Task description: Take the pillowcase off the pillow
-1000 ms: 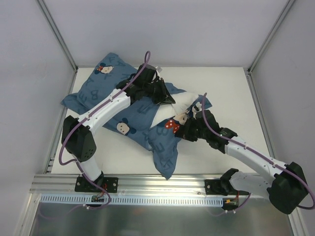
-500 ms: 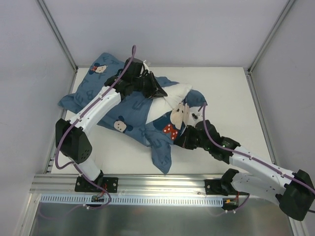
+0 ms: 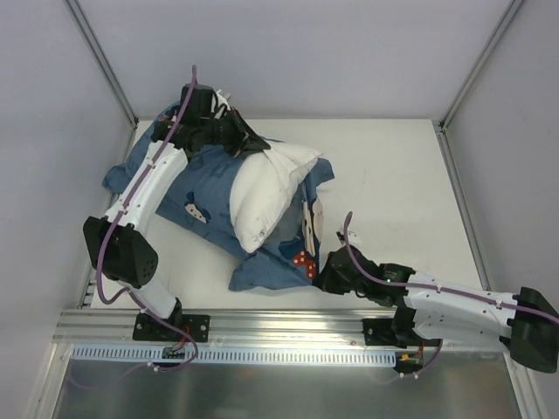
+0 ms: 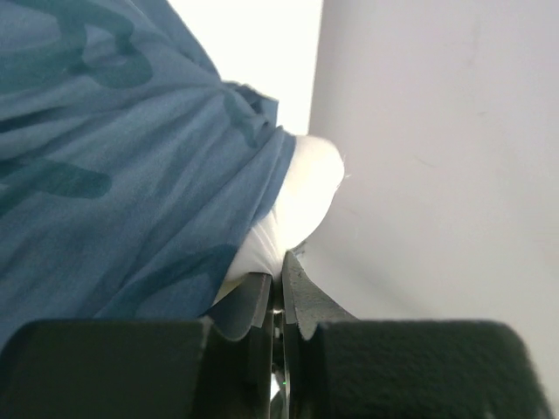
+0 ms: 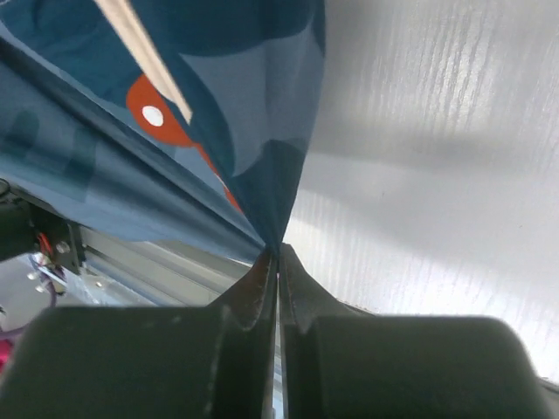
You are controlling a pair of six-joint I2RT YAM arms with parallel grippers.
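Note:
The white pillow [image 3: 266, 188] lies mid-table, about half out of the blue printed pillowcase [image 3: 196, 188]. My left gripper [image 3: 260, 147] is at the pillow's far end, shut on a white corner of it. In the left wrist view the jaws [image 4: 279, 266] pinch the white pillow [image 4: 301, 196], with the blue pillowcase [image 4: 131, 175] bunched behind it. My right gripper [image 3: 320, 278] is near the front edge, shut on the pillowcase's lower edge. In the right wrist view the jaws [image 5: 278, 255] pinch taut blue fabric [image 5: 218, 105] with a red bow print.
The white table [image 3: 393, 175] is fenced by metal frame posts at the back corners. An aluminium rail [image 3: 279, 336] runs along the near edge, just in front of my right gripper. The pillowcase's left part reaches the table's left edge.
My left gripper has moved back and left with the pillow corner. My right gripper has pulled the pillowcase toward the near edge. Much more white pillow is now uncovered.

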